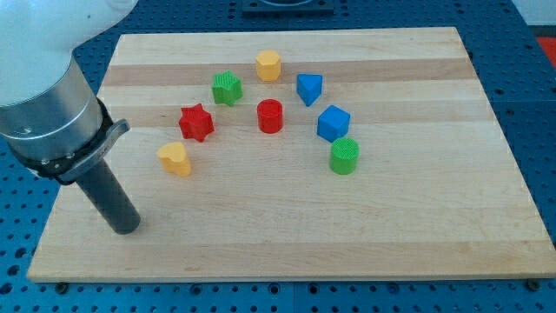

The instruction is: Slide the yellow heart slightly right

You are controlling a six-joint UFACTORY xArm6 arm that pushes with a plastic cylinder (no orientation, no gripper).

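The yellow heart lies on the wooden board at the view's left of the block cluster. My tip rests on the board below and to the left of the heart, well apart from it. A red star sits just above and right of the heart.
A green star-like block, a yellow hexagon, a red cylinder, a blue triangle-like block, a blue cube and a green cylinder form an arc to the heart's right. The arm's grey body covers the board's left edge.
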